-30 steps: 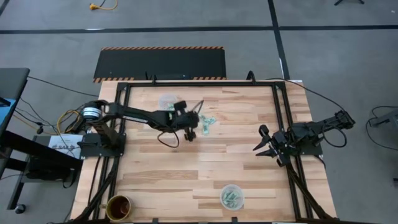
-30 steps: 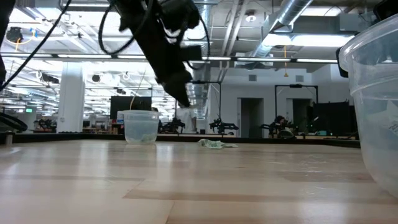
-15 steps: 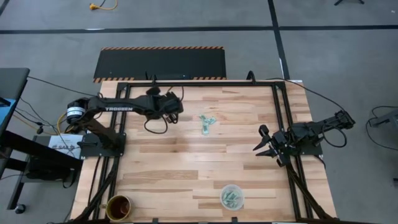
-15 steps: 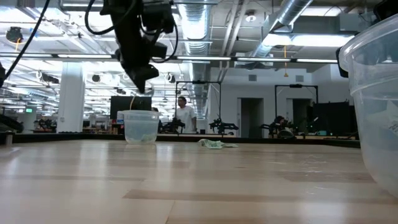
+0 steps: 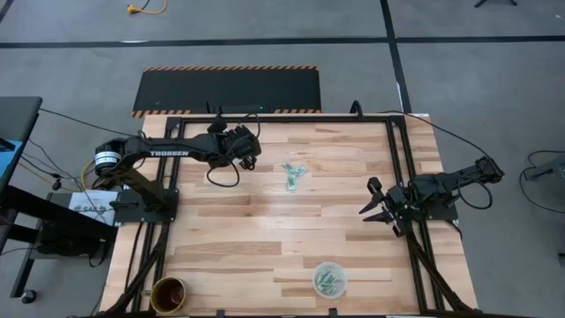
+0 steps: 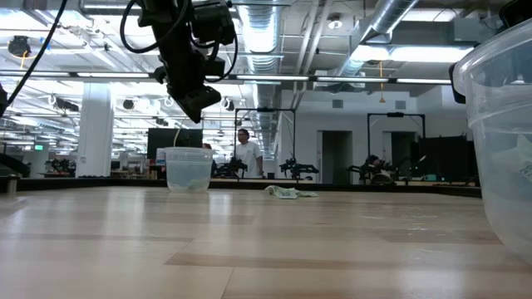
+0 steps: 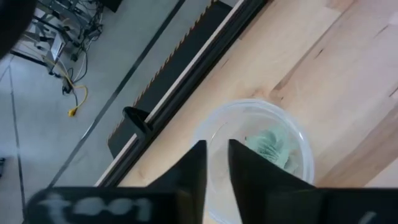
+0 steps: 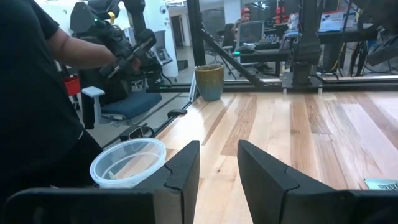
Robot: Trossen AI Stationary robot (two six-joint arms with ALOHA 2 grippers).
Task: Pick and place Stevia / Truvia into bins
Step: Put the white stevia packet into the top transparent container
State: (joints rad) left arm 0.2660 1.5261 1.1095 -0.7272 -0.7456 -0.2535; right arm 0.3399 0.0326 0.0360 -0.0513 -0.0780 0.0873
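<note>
Near edge of the desk [image 5: 265,256]: one clear bin [image 5: 329,279] with packets already in it, toward the near-right; brown cup [image 5: 168,294] at the near-left corner, not a target.

Right edge: right gripper [image 5: 374,205] parked well above the desk, fingers apart, holding nothing, idle.

Middle toward the far edge: small heap of Stevia packets [image 5: 294,173] left on the wood, well apart from both bins.

Far edge, left of centre: left gripper [image 5: 248,152] hangs directly over the second bin [image 7: 255,155]. Wrist view looks down past the fingers [image 7: 194,177], which have a narrow gap and no packet visible between them; green packets lie in the bin bottom. Looks like the drop step.

To do it well:
- keep the gripper centred over the bin mouth, open fully before leaving so nothing clings to a pad
- lift straight up first; the bin is light and a sideways brush on the rim would tip it

Room: bin sits near the far rail, so retreat toward the desk centre. Bare wood between bin and heap, nothing in the path.
</note>
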